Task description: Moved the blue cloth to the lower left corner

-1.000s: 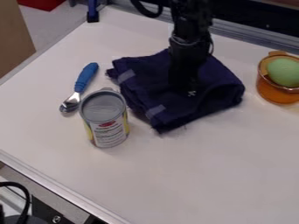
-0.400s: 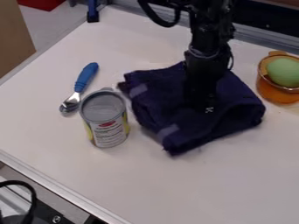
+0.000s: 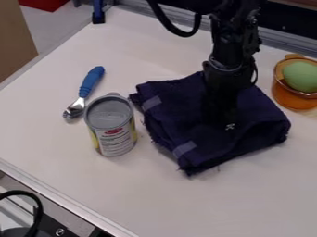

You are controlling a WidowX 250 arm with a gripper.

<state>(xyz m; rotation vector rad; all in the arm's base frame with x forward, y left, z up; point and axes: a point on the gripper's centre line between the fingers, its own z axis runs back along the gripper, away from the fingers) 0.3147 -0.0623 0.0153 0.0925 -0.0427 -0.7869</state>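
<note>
Nearest the camera, at the lower left, a looped black cable (image 3: 41,212) stands outside the silvery metal edging (image 3: 62,201) of the white table (image 3: 173,203). Next comes the item under task, a dark blue folded cloth (image 3: 180,115): it lies on the table just right of the middle of the view, to the right of the can and apart from the table's lower left edge. Two paler strips mark its left side, and loose threads show along its near border. The black two-finger gripper (image 3: 226,121) points down onto the cloth, touching it right of its middle; whether it is clenched on the fabric or released cannot be determined, dark against dark. Just left of the cloth, a metal food can (image 3: 111,125) stands upright, grey top uppermost, with a white and yellow label. Beyond it and to the left lies a spoon (image 3: 91,83) with a blue handle and metal head, handle pointing away from the camera. At the right edge of the view, beyond the cloth, a translucent orange cup (image 3: 293,98) holds a pale green, egg-shaped object (image 3: 301,76). Farthest, at the upper left, a blue clamp-like fitting (image 3: 98,13) sits at the table's far corner.
</note>
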